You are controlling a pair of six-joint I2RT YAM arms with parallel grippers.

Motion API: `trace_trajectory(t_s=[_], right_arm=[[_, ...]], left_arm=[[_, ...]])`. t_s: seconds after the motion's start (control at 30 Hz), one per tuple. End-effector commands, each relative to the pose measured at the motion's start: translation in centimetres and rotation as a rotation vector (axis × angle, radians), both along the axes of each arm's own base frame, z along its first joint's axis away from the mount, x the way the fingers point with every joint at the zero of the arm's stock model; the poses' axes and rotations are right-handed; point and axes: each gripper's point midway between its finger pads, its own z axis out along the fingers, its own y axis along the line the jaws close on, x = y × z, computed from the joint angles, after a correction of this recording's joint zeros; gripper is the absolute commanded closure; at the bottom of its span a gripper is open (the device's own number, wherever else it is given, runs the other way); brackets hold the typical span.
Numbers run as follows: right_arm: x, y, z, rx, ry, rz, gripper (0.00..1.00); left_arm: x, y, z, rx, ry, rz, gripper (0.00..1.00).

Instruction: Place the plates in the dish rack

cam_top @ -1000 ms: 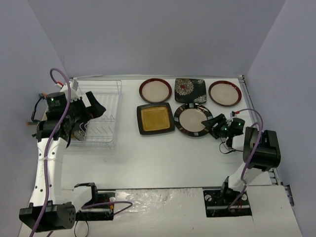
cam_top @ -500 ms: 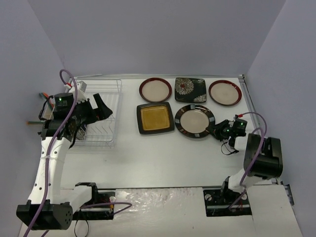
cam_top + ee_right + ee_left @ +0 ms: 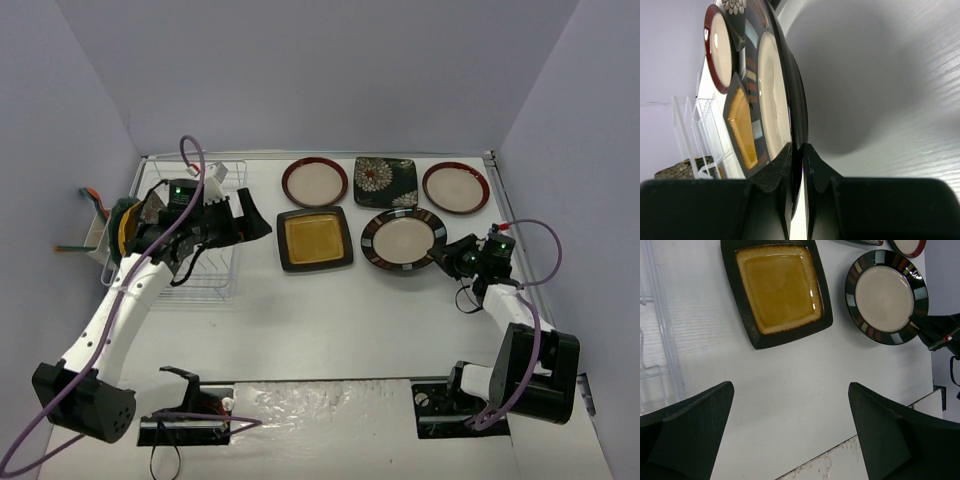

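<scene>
We find the right gripper clamped on the edge of the striped-rim plate. The left gripper, jaws wide apart, hangs beside the dish rack.

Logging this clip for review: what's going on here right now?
The right gripper is shut on the rim of the round cream plate with a dark striped rim, and the gripped edge looks tipped up off the white table. The left gripper is open and empty, hanging over the table between the clear wire dish rack and the square black-amber plate. The left red-rimmed cream plate, the square black floral plate and the right red-rimmed cream plate lie along the back.
</scene>
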Motion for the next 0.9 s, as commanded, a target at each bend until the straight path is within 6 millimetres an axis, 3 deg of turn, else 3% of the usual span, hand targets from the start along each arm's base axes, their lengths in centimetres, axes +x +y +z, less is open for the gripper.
trace_trajectory(t_s=[0.0, 0.1, 0.37, 0.7, 0.87], right_arm=[[2.6, 2.5, 12.2, 0.093, -0.353, 0.141, 1.0], [2.3, 4.9, 15.2, 0.141, -0.432, 0.235, 1.0], [0.7, 11.1, 20.8, 0.176, -0.564, 0.465, 1.0], [-1.4, 15.1, 23.5, 0.263, -0.63, 0.618, 1.0], [-1.7, 16.0, 24.0, 0.281, -0.65, 0.646, 1.0]], left_arm=[[2.3, -4.0, 5.5, -0.112, -0.155, -0.023, 0.03], [2.7, -5.9, 5.2, -0.144, -0.132, -0.037, 0.03], [4.4, -9.3, 5.7, -0.227, -0.126, -0.041, 0.03], [5.7, -10.9, 6.5, -0.298, -0.121, -0.044, 0.03], [5.8, -11.6, 6.1, -0.331, -0.093, -0.057, 0.12]])
